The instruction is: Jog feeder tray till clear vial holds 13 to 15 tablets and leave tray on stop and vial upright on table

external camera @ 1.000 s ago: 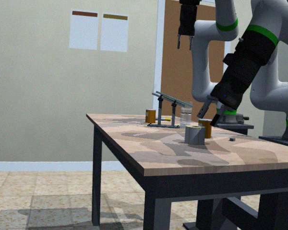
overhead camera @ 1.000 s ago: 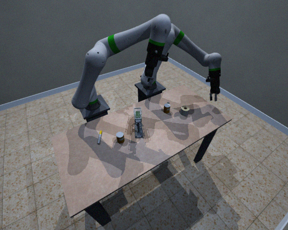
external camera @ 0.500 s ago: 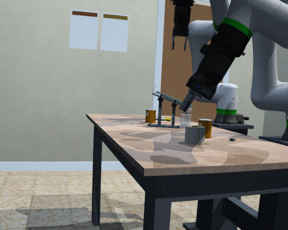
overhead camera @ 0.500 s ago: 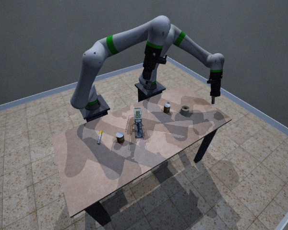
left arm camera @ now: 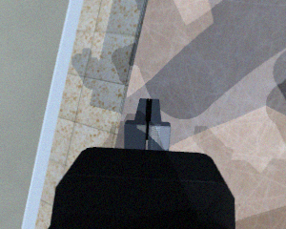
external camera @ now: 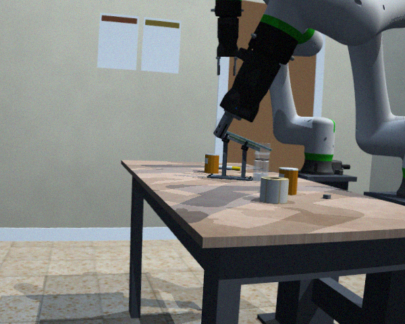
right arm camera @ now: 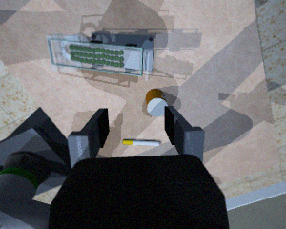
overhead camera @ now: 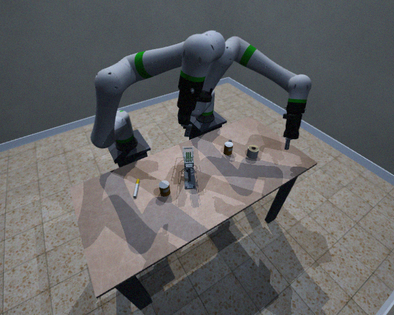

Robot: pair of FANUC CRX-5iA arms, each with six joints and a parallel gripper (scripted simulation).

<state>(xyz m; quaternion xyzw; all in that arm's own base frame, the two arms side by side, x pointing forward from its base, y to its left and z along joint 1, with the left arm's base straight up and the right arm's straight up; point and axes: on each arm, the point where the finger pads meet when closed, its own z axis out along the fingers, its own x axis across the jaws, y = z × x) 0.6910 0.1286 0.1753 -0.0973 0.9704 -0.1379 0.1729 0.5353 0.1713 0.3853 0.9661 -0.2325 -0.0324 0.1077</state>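
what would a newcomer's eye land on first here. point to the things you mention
Probably the pair of big white arms [overhead camera: 163, 61] [external camera: 366, 21] [right arm camera: 10, 196] with green bands, arching over the table. Next, the sloping feeder tray [overhead camera: 188, 149] [external camera: 250, 144] [right arm camera: 133, 59] on its stand, with rows of green tablets [overhead camera: 188, 157] [right arm camera: 96, 55]. After that, two amber bottles [overhead camera: 164, 189] [overhead camera: 228, 149] [external camera: 211, 164] [external camera: 293, 181] [right arm camera: 153, 96] with pale lids, one on either side of the tray in the top view.

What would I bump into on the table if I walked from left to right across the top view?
White marker with a yellow end → brown bottle with a white lid → clear tray of green tablets on a grey stand → another brown, white-lidded bottle → grey roll with a yellowish top
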